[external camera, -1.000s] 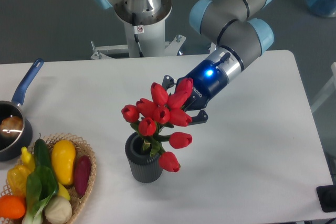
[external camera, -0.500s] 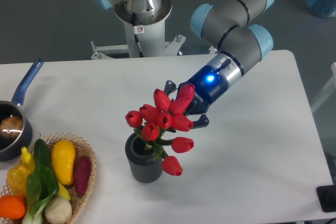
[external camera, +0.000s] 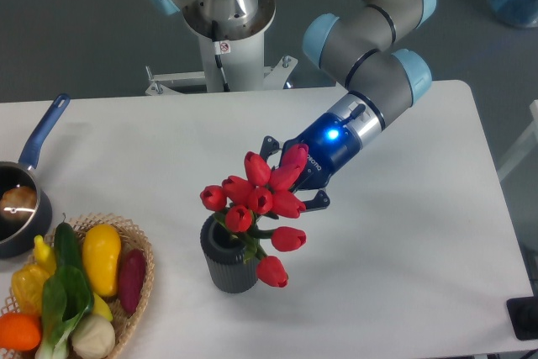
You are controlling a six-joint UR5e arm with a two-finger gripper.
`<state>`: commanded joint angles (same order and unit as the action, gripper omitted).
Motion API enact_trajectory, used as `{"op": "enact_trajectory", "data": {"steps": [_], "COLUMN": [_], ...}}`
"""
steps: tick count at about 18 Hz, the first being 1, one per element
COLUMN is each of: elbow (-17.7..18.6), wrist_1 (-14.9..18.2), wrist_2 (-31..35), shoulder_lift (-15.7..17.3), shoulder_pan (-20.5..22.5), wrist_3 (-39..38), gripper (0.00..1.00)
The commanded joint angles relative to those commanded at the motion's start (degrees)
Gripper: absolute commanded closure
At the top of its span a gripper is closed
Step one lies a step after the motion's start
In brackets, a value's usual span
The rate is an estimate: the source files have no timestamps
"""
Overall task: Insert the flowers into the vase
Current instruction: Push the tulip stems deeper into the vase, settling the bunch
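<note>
Red tulips, i.e. the flowers (external camera: 256,199), sit w/ stems in the vase (external camera: 229,256) just below our gripper (external camera: 290,176), whose fingers we can't read behind the blooms, so we judge insertion near done; next: let go & retreat w/o tipping it.

flowers (external camera: 256,199) crowd vase (external camera: 227,262) mouth

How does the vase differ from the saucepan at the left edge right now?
The vase is a ribbed, upright grey cylinder; the saucepan is low, wide and smooth with a blue handle. The vase holds the stems of the flowers; the saucepan holds something pale brown. The vase stands mid-table, the saucepan is cut off by the frame. Both are dark.
</note>
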<state>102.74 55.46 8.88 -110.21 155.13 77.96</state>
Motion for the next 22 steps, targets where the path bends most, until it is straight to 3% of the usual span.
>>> {"op": "enact_trajectory", "data": {"steps": [10,18,20,21,22], "elbow": [0.6,1.6,1.6,1.8,2.1], "wrist_1": [0.1,0.1,0.1,0.1,0.1], "wrist_2": [0.1,0.2,0.2,0.2,0.2], "shoulder_lift": [-1.6,-2.1,-2.1,-2.1,-2.1], "shoulder_pan": [-0.6,-0.6,-0.6,-0.6,-0.6], "wrist_3": [2.1,4.8,5.4,5.9,6.4], "gripper": [0.92,0.71,0.62,0.51,0.3]}}
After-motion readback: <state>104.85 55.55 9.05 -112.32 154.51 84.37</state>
